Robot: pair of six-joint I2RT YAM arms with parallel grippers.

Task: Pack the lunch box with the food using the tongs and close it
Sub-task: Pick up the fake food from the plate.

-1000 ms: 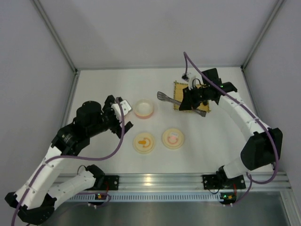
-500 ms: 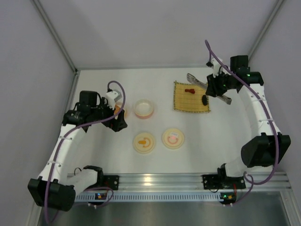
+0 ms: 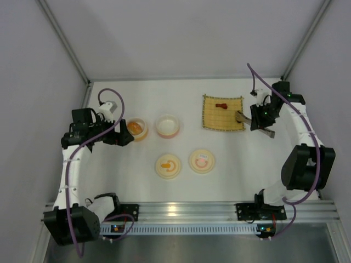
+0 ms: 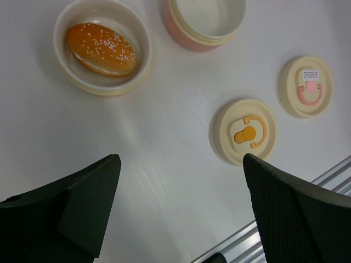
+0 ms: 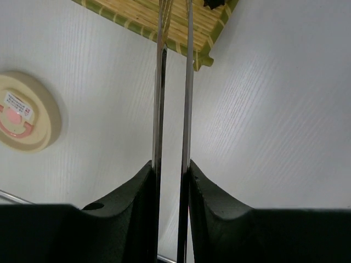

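From above, the left gripper point(image 3: 125, 137) sits just beside the bowl point(image 3: 145, 133) holding the bun point(image 3: 135, 127), and the right gripper point(image 3: 256, 118) holds the tongs point(image 3: 267, 131) over the mat point(image 3: 214, 118). The left wrist camera shows its fingers spread wide (bun inside the cream bowl). The right wrist camera shows fingers clamped on the tongs, with the tips seemingly near the black piece point(image 5: 215, 3).

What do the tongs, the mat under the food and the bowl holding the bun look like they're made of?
The tongs: metal, probably steel; thin, silver, mirror-like glints. The mat: seemingly bamboo slats; tan parallel strips, green edging. The bowl: likely plastic; smooth cream surface, soft sheen, though ceramic is possible.
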